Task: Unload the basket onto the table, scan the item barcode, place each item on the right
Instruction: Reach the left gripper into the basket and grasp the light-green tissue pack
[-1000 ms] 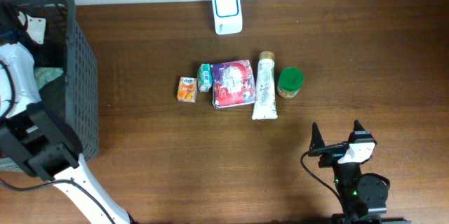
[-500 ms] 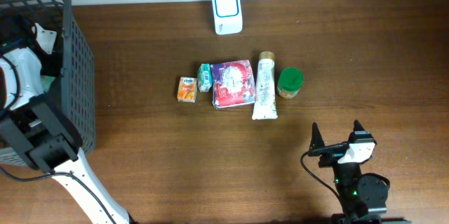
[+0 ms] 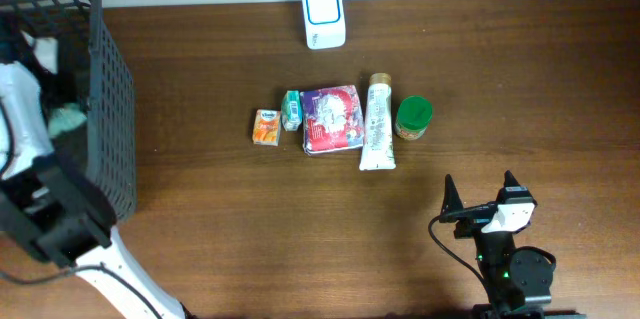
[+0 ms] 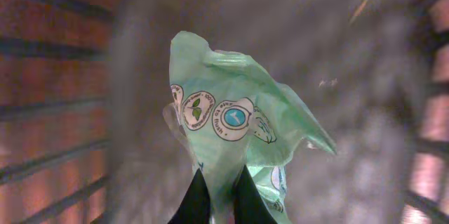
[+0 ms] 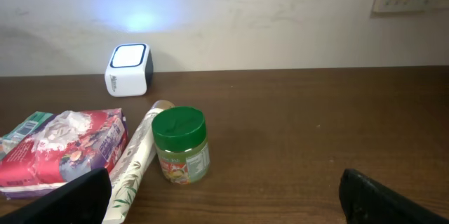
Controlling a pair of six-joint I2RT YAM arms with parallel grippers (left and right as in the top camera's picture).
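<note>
Overhead straight down (wrists low, close)

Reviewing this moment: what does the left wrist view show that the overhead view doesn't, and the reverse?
Only the left wrist view: the left end effector shut on a pale green packet, with round printed logos on its wrapper.

Only the overhead view: the white scanner, the row of products on the table, and the right end effector, which is open.

Both: the dark basket, with the packet inside it.
</note>
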